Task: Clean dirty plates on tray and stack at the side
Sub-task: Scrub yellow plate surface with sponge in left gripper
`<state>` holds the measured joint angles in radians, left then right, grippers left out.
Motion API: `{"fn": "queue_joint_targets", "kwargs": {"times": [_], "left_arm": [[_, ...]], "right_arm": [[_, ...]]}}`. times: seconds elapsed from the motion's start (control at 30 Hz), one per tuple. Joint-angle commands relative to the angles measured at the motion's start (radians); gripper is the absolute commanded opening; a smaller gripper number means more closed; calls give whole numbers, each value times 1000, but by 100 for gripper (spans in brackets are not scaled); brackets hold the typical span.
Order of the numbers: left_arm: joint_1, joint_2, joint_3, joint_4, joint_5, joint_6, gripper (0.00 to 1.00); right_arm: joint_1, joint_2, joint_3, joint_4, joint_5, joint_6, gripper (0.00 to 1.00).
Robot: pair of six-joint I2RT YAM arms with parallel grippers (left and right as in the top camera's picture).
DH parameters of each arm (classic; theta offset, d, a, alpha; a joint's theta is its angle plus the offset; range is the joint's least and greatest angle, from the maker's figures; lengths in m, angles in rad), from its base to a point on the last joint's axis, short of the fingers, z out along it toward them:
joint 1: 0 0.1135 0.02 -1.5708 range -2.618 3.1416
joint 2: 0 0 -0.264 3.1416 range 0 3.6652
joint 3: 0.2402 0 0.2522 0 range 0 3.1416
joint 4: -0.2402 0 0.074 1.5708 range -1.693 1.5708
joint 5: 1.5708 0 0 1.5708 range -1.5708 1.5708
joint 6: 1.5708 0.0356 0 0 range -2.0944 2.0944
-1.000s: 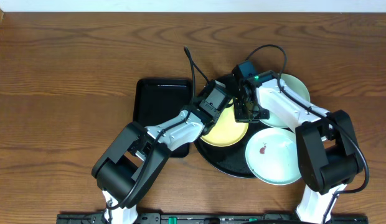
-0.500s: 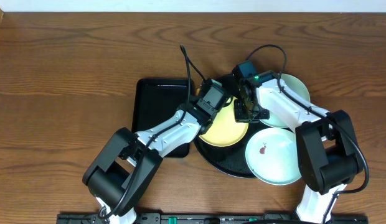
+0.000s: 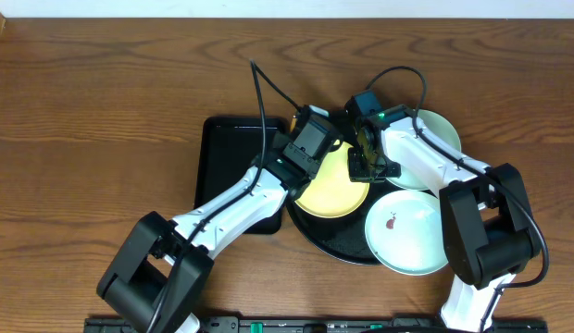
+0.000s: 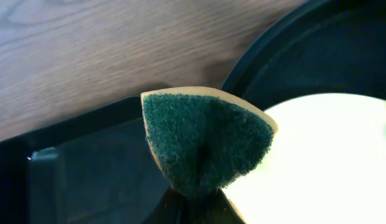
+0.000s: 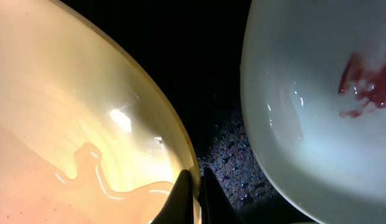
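Now the left claw (image 4: pixel 193 208), clamped on a sponge (image 4: pixel 205 140), hangs at the far-left rim of the yellow plate (image 3: pixel 335 192), which lies to its right on the tray (image 3: pixel 347 252), the closed right claw (image 5: pixel 194 193) seemingly pinching its far-right edge.

Overhead: bright, even, diffuse light from above, sharp all over. Bench (image 3: pixel 102 92) grain is crisp, with only faint soft shadows beside the arms. Round tray (image 3: pixel 335 248) reads near pure black with a slight sheen.

Left wrist: sponge (image 4: pixel 205 140) fibres fairly sharp, bench behind it soft. Yellow plate (image 4: pixel 330 155) is blown out to near white, no detail. Rectangular tray (image 4: pixel 87 180) shows dull reflections.

Right wrist: very close. Warm glare streaks on the yellow plate, small highlights on the white plate (image 5: pixel 305 93). Right pincer (image 5: pixel 194 190) is a dark, blurred silhouette.
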<state>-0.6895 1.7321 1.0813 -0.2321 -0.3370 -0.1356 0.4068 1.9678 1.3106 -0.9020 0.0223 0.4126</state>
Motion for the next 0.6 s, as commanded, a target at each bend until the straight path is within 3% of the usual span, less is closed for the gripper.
{"fn": "queue_joint_targets", "kwargs": {"times": [0.0,0.27,0.57], "left_arm": [[5,0,3,-30,54,-54,9],[5,2,-30,-47,132,-129,9],[5,67,-56,30,169,-106,9]], "right_arm": [[5,-2,-17,-3,-4,-3,1],[6,-2,-17,-2,-4,-2,2],[6,-2,-17,-2,-4,-2,2]]}}
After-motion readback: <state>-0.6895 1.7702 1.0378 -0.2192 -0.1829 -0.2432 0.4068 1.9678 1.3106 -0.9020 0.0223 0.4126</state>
